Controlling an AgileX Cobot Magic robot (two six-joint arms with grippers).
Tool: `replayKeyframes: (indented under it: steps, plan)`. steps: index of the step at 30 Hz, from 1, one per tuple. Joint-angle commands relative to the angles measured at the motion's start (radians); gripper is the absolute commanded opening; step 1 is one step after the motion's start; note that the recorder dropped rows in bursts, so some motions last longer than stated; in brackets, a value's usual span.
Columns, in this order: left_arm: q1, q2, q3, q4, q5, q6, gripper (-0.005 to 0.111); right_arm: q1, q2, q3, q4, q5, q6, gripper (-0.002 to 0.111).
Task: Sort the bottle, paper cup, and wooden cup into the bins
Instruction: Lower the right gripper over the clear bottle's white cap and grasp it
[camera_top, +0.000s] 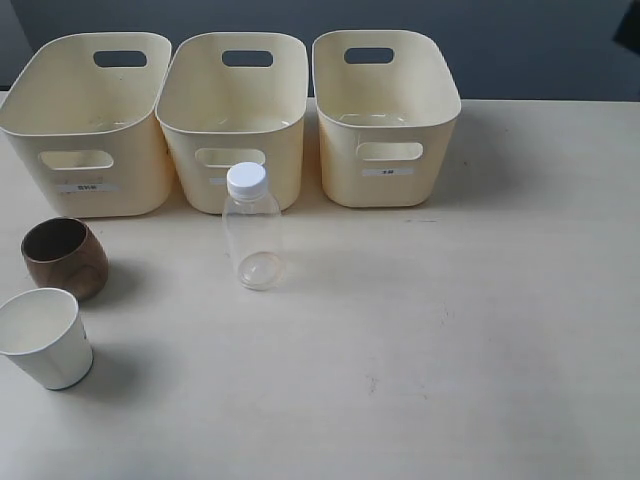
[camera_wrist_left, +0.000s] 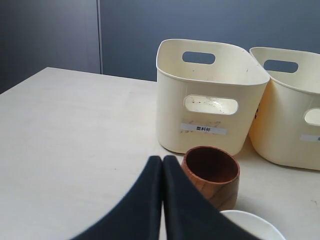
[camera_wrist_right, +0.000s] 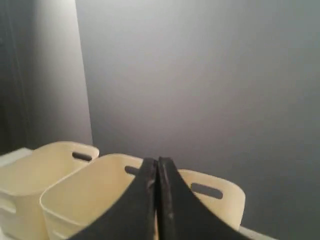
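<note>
Nothing is sorted yet: the bottle (camera_top: 251, 228), wooden cup (camera_top: 66, 258) and paper cup (camera_top: 43, 337) all stand on the tabletop (camera_top: 480, 330) before three empty bins (camera_top: 384, 117), while the left tool (camera_wrist_left: 162, 161) and right tool (camera_wrist_right: 156, 163) are both closed on nothing.

Three bins (camera_top: 240, 120) stand side by side in a row along the far side of the table (camera_top: 480, 330). The bottle (camera_top: 250, 228) stands upright just before the middle bin. The wooden cup (camera_top: 65, 258) sits before the left bin, with the paper cup (camera_top: 45, 338) just in front of it.
</note>
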Motion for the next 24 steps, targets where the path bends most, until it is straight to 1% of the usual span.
replayKeyframes:
  steps: [1, 2, 3, 4, 8, 10, 11, 14, 15, 17, 18, 19, 20, 24]
  plan:
    - [-0.003, -0.005, -0.004, 0.0, -0.006, -0.001, 0.0, 0.138, 0.131, -0.074, -0.147, 0.079, -0.01, -0.001]
    - [-0.003, -0.005, -0.004, 0.0, -0.006, -0.001, 0.0, 0.221, 0.197, -0.104, -0.19, 0.127, -0.023, -0.001]
    - [-0.003, -0.005, -0.004, 0.0, -0.006, -0.001, 0.0, 0.253, 0.23, -0.119, -0.2, 0.149, -0.033, -0.001]
    - [-0.003, -0.005, -0.004, 0.0, -0.006, -0.001, 0.0, 0.332, 0.3, -0.147, -0.222, 0.186, -0.04, -0.001]
    - [-0.003, -0.005, -0.004, 0.0, -0.006, -0.001, 0.0, 0.491, 0.504, -0.229, -0.233, 0.207, -0.078, -0.001]
    - [-0.003, -0.005, -0.004, 0.0, -0.006, -0.001, 0.0, 0.534, 0.605, -0.287, -0.25, 0.2, -0.08, 0.001]
    - [-0.003, -0.005, -0.004, 0.0, -0.006, -0.001, 0.0, 0.542, 0.636, -0.304, -0.251, 0.199, -0.08, 0.006]
    - [-0.003, -0.005, -0.004, 0.0, -0.006, -0.001, 0.0, 0.545, 0.709, -0.339, -0.248, 0.175, -0.06, 0.027]
    - [-0.003, -0.005, -0.004, 0.0, -0.006, -0.001, 0.0, 0.545, 0.731, -0.347, -0.225, 0.17, -0.044, 0.043]
    - [-0.003, -0.005, -0.004, 0.0, -0.006, -0.001, 0.0, 0.545, 0.753, -0.354, -0.191, 0.152, -0.044, 0.067]
    - [-0.003, -0.005, -0.004, 0.0, -0.006, -0.001, 0.0, 0.545, 0.764, -0.354, -0.155, 0.137, -0.044, 0.083]
    - [-0.003, -0.005, -0.004, 0.0, -0.006, -0.001, 0.0, 0.545, 0.766, -0.354, -0.132, 0.128, -0.044, 0.088]
    - [-0.003, -0.005, -0.004, 0.0, -0.006, -0.001, 0.0, 0.545, 0.771, -0.354, -0.124, 0.115, -0.044, 0.089]
    - [-0.003, -0.005, -0.004, 0.0, -0.006, -0.001, 0.0, 0.545, 0.781, -0.357, -0.125, 0.067, -0.044, 0.079]
